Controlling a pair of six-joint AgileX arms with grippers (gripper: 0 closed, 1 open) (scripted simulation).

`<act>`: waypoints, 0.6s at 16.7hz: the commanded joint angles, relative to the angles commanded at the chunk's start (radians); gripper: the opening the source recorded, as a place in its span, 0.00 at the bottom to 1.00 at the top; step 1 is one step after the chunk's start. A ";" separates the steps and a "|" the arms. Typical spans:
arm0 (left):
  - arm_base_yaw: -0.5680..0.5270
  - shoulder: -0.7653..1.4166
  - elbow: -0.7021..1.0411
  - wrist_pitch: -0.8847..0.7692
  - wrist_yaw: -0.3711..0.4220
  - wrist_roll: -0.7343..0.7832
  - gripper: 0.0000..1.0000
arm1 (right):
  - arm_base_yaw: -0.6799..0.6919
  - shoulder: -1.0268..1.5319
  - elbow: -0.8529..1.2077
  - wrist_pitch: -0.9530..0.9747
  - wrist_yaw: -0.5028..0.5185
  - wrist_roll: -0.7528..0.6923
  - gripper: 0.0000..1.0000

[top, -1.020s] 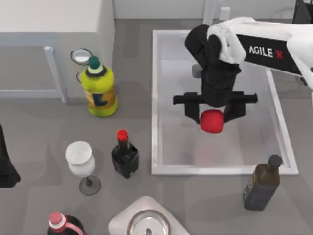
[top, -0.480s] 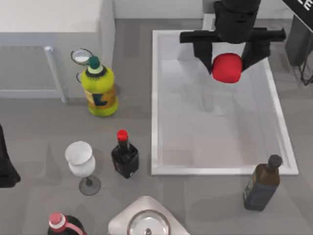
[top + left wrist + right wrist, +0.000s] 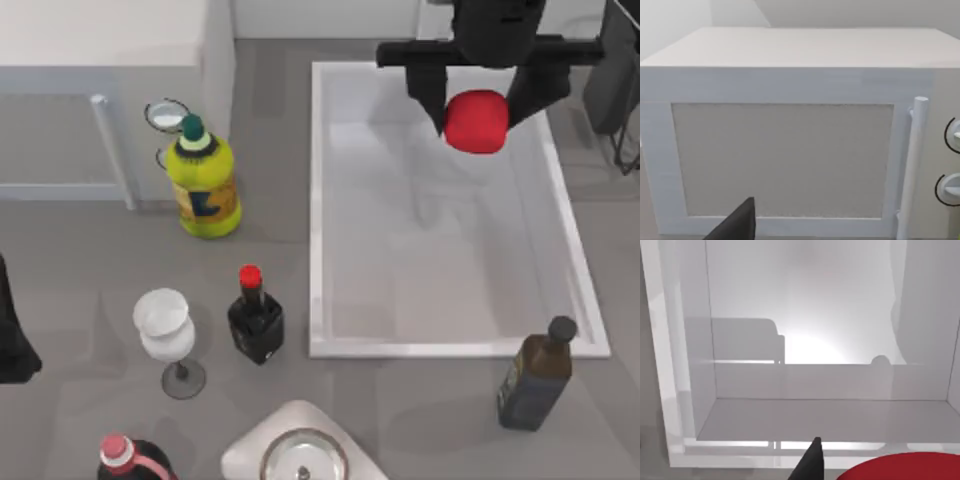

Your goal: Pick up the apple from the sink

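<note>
**One apple, out of the basin**

Right gripper (image 3: 477, 112) has the apple (image 3: 475, 121) pinched between its jaws and has carried it higher than half a second ago, now over the far end of the sink (image 3: 316, 210). Looks like the pick is basically done. Left arm sits parked by the microwave (image 3: 790, 125); can't tell its jaw state. Grey table (image 3: 80, 260) is crowded: yellow bottle (image 3: 203, 177), wine glass (image 3: 165, 330).

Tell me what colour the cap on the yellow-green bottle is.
Dark green, clearest in the top view, on the yellow-green bottle left of the sink.
</note>
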State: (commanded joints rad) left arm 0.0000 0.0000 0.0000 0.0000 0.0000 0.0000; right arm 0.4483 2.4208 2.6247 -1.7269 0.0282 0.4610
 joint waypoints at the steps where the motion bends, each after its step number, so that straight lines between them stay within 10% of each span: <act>1: 0.000 0.000 0.000 0.000 0.000 0.000 1.00 | -0.010 -0.009 -0.013 0.006 -0.001 -0.010 0.00; 10: 0.000 0.000 0.000 0.000 0.000 0.000 1.00 | -0.338 -0.280 -0.525 0.191 -0.018 -0.335 0.00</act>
State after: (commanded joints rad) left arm 0.0000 0.0000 0.0000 0.0000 0.0000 0.0000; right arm 0.1100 2.1406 2.0994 -1.5356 0.0098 0.1256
